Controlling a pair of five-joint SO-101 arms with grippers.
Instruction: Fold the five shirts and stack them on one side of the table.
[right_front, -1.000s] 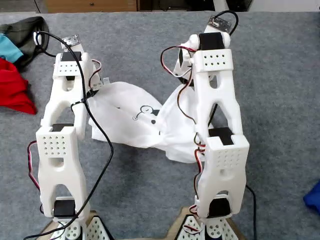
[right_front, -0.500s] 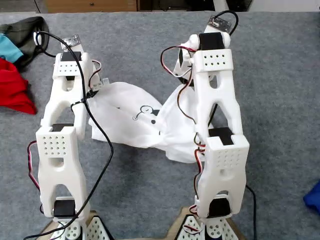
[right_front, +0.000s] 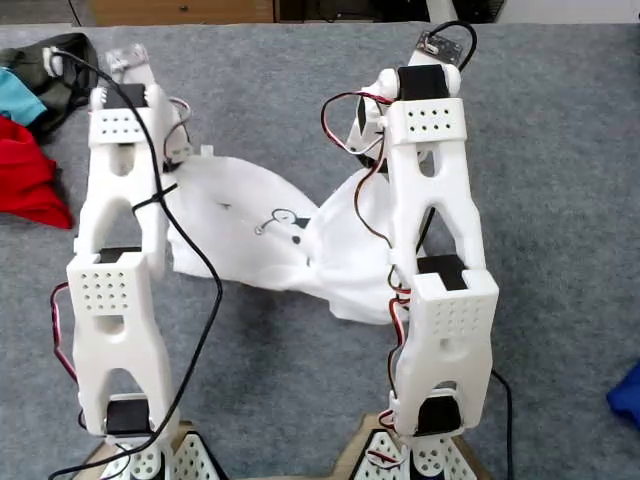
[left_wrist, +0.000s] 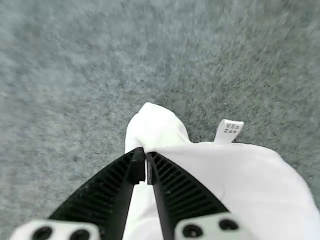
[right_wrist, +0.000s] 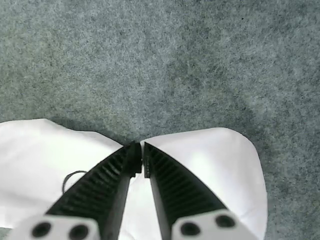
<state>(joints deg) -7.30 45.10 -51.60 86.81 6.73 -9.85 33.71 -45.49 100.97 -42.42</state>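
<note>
White shirt (right_front: 250, 250), crumpled, is spread at the middle of the grey table (right_front: 560, 150). Its far edge is pinched by the left gripper (left_wrist: 145, 167) and the right gripper (right_wrist: 142, 160), both clenched on the fabric. A red garment (right_front: 25, 175) is heaped at the table's left edge.
</note>
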